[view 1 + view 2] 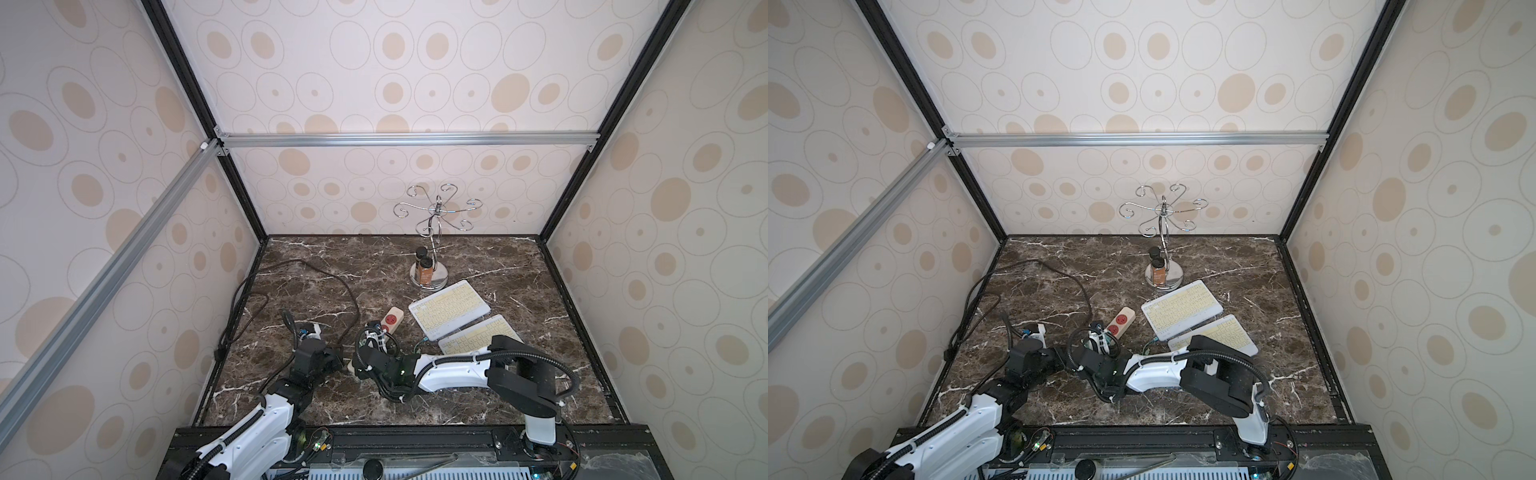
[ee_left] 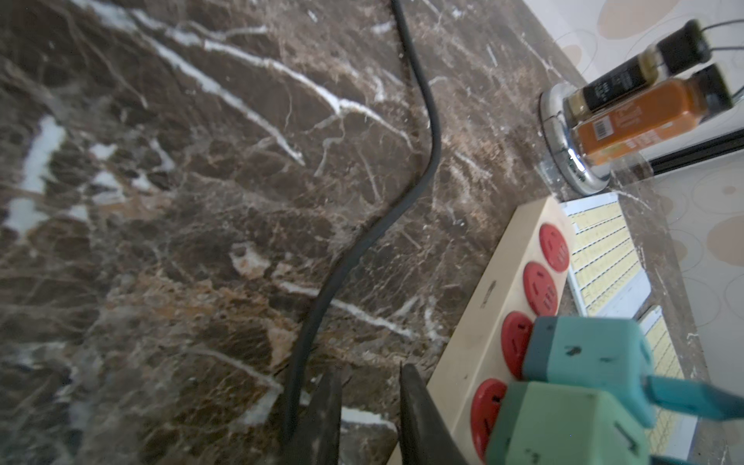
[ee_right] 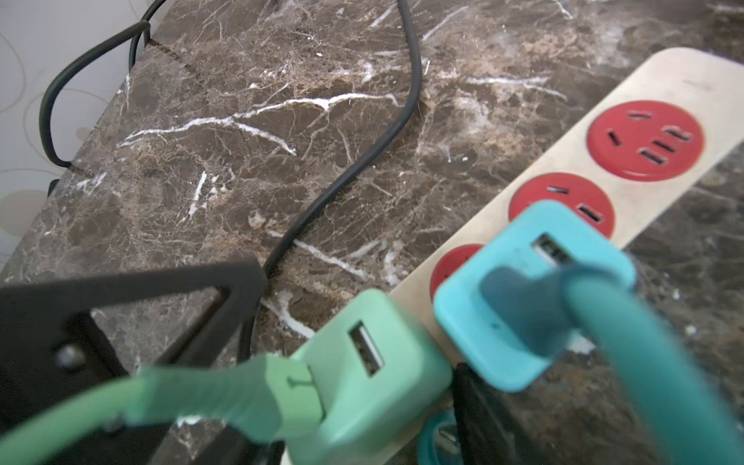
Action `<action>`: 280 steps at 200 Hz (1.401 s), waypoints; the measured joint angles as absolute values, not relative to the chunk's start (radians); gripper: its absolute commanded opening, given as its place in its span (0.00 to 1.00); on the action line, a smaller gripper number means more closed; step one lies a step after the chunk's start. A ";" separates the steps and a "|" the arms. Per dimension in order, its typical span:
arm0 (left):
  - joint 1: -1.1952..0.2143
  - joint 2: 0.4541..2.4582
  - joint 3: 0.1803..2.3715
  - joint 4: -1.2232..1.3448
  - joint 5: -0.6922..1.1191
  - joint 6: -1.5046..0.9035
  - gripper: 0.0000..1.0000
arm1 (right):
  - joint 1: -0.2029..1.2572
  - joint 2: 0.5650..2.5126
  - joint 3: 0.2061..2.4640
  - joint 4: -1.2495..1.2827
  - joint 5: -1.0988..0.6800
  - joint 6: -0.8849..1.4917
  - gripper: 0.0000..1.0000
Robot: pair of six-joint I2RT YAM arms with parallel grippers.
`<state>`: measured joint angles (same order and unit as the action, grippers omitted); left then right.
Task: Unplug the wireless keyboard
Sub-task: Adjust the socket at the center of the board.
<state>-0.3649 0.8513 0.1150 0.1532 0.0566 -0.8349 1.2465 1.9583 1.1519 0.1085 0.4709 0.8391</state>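
Observation:
Two white keyboards with yellowish keys, one (image 1: 449, 309) farther back and one (image 1: 478, 336) nearer, lie right of a beige power strip (image 1: 395, 318) with red sockets. A green charger (image 3: 370, 370) and a blue charger (image 3: 523, 290) sit plugged into the strip. Each has a cable of its own colour in it, and I cannot tell which keyboard each feeds. My right gripper (image 3: 362, 422) straddles the green charger, one dark finger (image 3: 479, 406) standing between the two chargers; contact is unclear. My left gripper (image 2: 370, 368) hovers beside the strip's near end, jaws slightly apart with only marble between them.
The strip's black cord (image 1: 332, 282) loops across the left half of the marble table (image 1: 498, 257) and over its left edge. A chrome wire stand (image 1: 430, 232) with two bottles (image 1: 424, 266) on its base stands at the back, just behind the keyboards. Patterned walls close three sides.

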 measured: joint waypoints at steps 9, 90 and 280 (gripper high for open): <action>-0.362 0.858 0.099 0.169 0.067 -0.833 0.25 | 1.246 1.965 1.154 0.121 0.470 0.809 0.65; -0.351 0.677 0.041 0.193 0.098 -0.833 0.23 | 1.207 2.047 1.210 0.256 0.391 0.558 0.63; -0.307 1.147 0.023 0.778 0.076 -0.793 0.20 | 1.258 2.017 1.498 -0.234 0.536 0.832 0.42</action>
<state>-0.3069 1.1469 0.0227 0.7784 0.0761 -0.7933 1.2583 2.0174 1.4982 -0.2337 0.5358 0.8318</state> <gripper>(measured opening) 0.187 0.433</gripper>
